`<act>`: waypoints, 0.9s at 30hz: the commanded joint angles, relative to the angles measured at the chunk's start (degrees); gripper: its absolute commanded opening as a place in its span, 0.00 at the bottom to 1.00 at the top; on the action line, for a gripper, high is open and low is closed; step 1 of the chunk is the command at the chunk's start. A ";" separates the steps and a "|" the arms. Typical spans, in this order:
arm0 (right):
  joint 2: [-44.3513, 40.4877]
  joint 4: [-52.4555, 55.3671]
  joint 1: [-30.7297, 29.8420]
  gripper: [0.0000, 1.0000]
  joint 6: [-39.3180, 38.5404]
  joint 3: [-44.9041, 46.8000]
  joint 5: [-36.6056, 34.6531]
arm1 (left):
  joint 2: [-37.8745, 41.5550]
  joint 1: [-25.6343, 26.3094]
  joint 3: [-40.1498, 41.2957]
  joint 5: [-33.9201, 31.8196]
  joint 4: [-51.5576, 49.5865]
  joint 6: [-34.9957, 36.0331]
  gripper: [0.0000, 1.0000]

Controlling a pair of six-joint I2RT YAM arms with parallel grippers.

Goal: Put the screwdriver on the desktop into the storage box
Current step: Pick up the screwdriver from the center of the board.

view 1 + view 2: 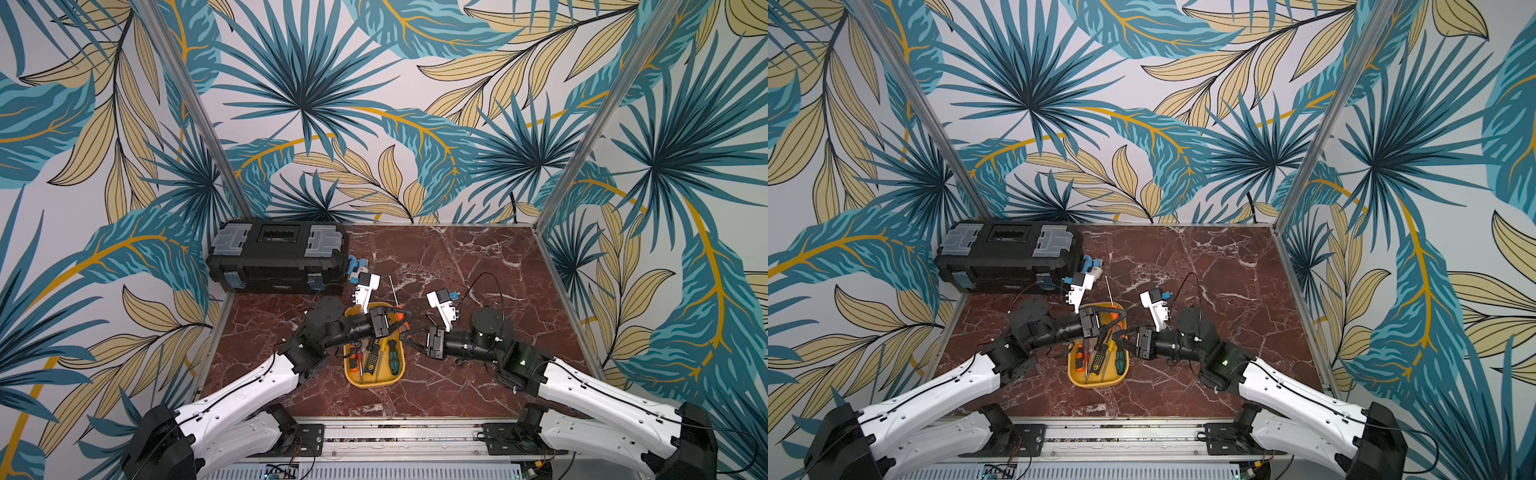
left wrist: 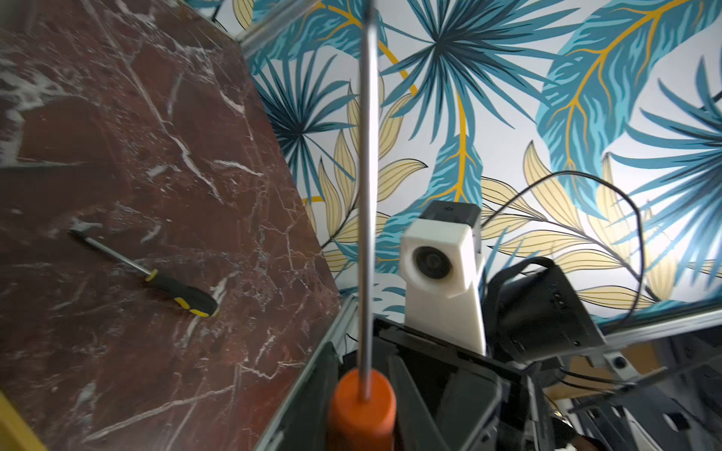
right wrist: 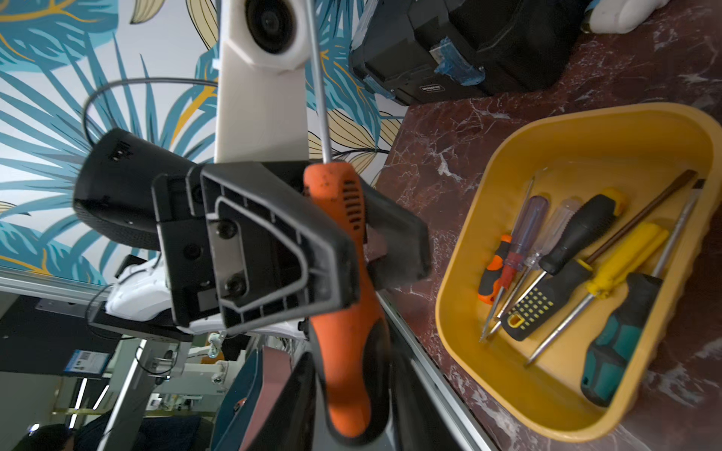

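Left gripper [image 3: 347, 250] clamps an orange screwdriver [image 3: 351, 351] above the storage box [image 3: 449, 312], which holds several screwdrivers [image 3: 566, 250]; right gripper [image 1: 411, 337] unclear.

The storage box [image 1: 374, 384] sits mid-front on the desktop [image 1: 457, 257], toolbox [image 1: 278, 257] behind-left
Several screwdrivers [image 1: 376, 353] lie in the box; a loose screwdriver [image 2: 156, 275] lies on the desktop to its right

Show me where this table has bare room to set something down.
The desktop is bare across its far right part, between the back wall and the right arm, and along the near strip in front of the storage box. It is crowded over that box, where the left gripper and right gripper meet.
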State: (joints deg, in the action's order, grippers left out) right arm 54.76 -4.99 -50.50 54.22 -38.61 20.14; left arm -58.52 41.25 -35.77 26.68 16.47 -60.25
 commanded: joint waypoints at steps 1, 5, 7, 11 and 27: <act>-0.39 9.71 -0.40 0.63 -2.11 -2.49 -4.62 | -0.26 -0.39 -2.93 -6.16 -9.62 5.86 0.00; 0.45 21.15 -0.84 0.73 -6.04 -5.36 -10.46 | -0.10 -0.41 -4.56 -9.95 -18.64 7.47 0.00; 1.24 23.18 -2.97 0.74 -7.78 -7.25 -12.90 | -0.28 -0.39 -5.11 -10.23 -21.39 8.15 0.00; 5.23 30.18 -7.23 0.68 -11.28 -13.16 -20.23 | -0.15 -0.38 -4.44 -10.20 -23.19 7.53 0.00; 21.00 33.95 -15.63 0.57 -15.81 -24.08 -34.59 | -0.06 -0.49 -3.64 -7.20 -20.16 3.95 0.00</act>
State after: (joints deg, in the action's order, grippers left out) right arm 74.50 25.96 -65.71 40.18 -61.21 -8.56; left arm -59.00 40.99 -38.09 18.46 -5.50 -55.66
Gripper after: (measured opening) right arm 0.575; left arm 0.221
